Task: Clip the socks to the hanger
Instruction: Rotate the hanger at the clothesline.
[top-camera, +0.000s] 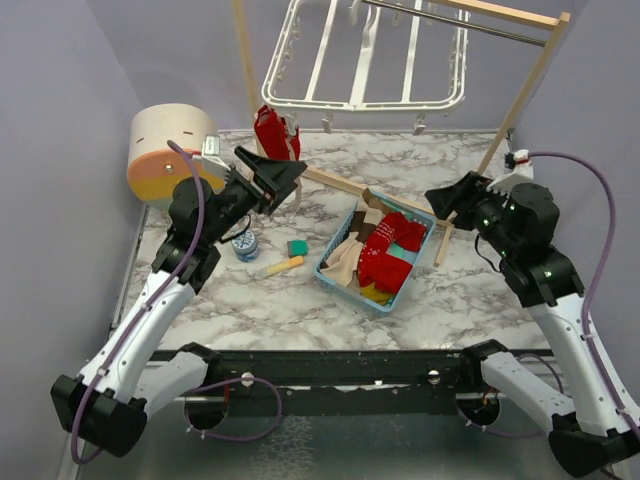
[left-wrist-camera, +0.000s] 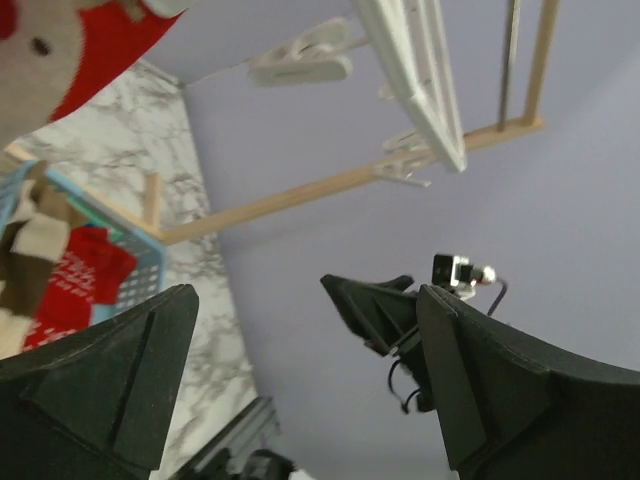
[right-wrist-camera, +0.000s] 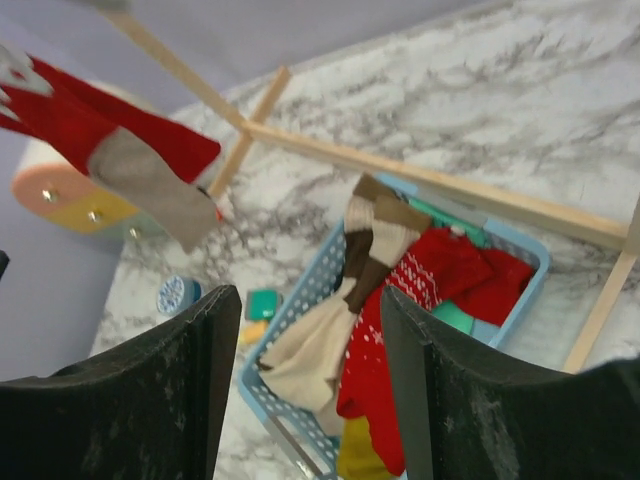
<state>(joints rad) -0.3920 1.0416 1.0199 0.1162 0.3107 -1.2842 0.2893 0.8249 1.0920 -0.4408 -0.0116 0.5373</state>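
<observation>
Fetching another sock (top-camera: 385, 262) from the basket (top-camera: 331, 273): left gripper (top-camera: 275, 172) and right gripper (top-camera: 437, 203) open, empty; best pinch a single cuff.

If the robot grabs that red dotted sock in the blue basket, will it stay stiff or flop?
Probably floppy: the red sock lies crumpled over others in the basket. Likely light too; the hung sock droops limply from the hanger. It may drag neighbours along.

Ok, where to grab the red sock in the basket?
Probably pinch the red sock at its bunched middle, straight down from above: it lies on top of the pile, and the basket walls block a side approach.
</observation>
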